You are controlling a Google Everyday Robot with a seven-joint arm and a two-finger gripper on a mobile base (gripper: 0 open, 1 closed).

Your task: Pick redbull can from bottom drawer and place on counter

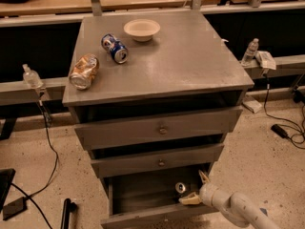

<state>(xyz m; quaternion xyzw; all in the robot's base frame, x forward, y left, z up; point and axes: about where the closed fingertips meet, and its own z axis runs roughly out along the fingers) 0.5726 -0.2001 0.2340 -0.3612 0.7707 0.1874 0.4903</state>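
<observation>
The redbull can [180, 188] stands upright inside the open bottom drawer [152, 218]; only its silver top and a little of its side show from above. My gripper [195, 189] reaches into the drawer from the lower right. It is open, with one tan finger [204, 177] behind and one [189, 200] in front. The can is just left of the fingertips and is not held. The grey counter [190, 66] is the cabinet top above.
On the counter lie a short blue can [115, 48] and a crushed orange-brown can [84, 71], with a white bowl [141, 29] at the back. Two shut knobbed drawers [159, 129] overhang the bottom drawer. Cables and bottles are on the floor and side rails.
</observation>
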